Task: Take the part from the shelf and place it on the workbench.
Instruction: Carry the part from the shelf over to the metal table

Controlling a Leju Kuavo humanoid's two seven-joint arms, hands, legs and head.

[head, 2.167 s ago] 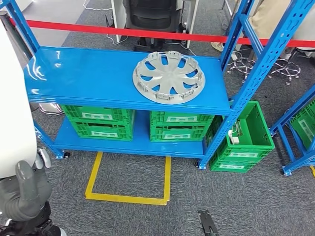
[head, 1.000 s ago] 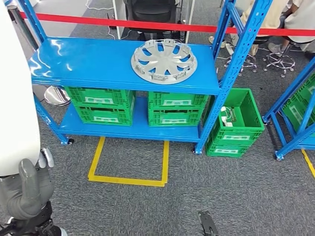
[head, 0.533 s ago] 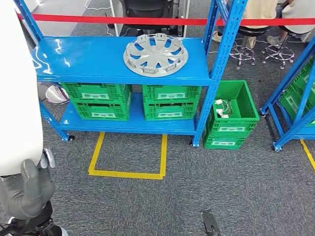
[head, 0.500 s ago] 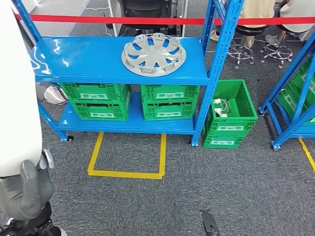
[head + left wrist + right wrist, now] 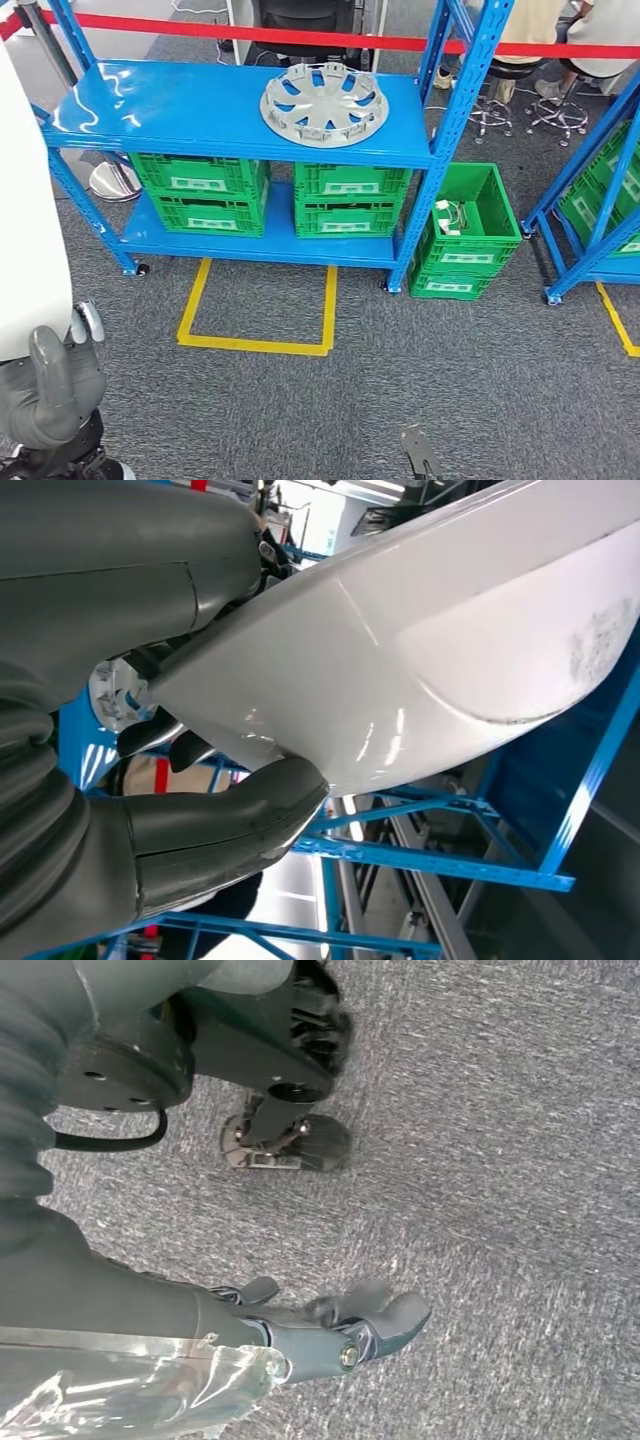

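Currently the silver wheel cover (image 5: 324, 104) lies flat on the blue shelf's (image 5: 189, 110) top level, right of centre, nobody touching it. Left hand (image 5: 56, 395) grips a large glossy white part, thumb against its surface, fingers behind. Right hand (image 5: 332, 1335) hangs over grey carpet (image 5: 513, 1160), fingers extended, holding nothing.

Glossy blue shelf (image 5: 189, 110) — matt carpet (image 5: 483, 390).

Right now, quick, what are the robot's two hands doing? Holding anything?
Left hand: holding a large white part, fingers and thumb closed on its edge.
Right hand: open, holding nothing, hanging above the carpet.
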